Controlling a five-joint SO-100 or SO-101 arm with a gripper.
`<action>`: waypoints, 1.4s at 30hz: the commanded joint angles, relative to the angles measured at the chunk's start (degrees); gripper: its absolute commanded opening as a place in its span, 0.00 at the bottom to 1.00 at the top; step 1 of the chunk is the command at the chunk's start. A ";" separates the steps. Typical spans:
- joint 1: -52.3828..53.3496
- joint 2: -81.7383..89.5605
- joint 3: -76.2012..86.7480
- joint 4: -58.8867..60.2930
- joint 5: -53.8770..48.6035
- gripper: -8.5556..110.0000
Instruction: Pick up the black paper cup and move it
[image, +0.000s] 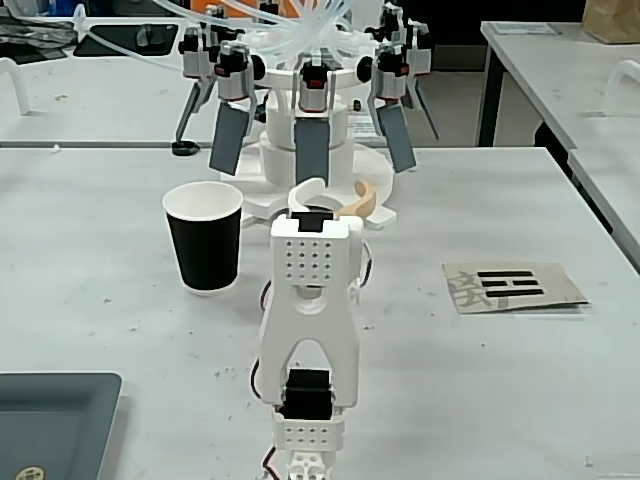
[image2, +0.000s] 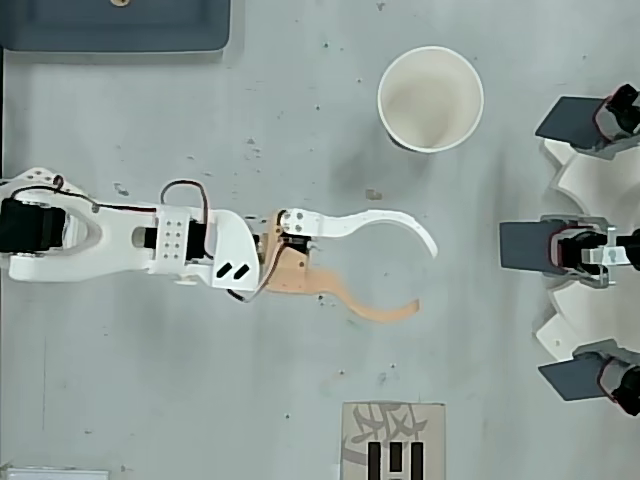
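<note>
The black paper cup (image: 204, 238) stands upright on the white table, left of my arm in the fixed view; from overhead its white inside and rim (image2: 431, 99) show near the top. My gripper (image2: 424, 278) is open, with a white curved finger (image2: 400, 222) and a tan curved finger (image2: 385, 311) spread wide. It holds nothing and sits below the cup in the overhead view, apart from it. In the fixed view the gripper (image: 335, 196) is mostly hidden behind the white arm (image: 312, 300).
A white rig (image: 310, 110) with several dark paddles stands beyond the gripper, at the right edge overhead (image2: 585, 250). A grey tray (image: 50, 425) lies at the near left. A cardboard card with black bars (image: 510, 287) lies on the right.
</note>
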 joint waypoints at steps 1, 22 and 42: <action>0.35 5.10 1.93 -1.41 -0.26 0.16; 0.44 20.48 25.05 -7.91 2.29 0.23; -0.62 26.81 40.08 -15.47 6.33 0.40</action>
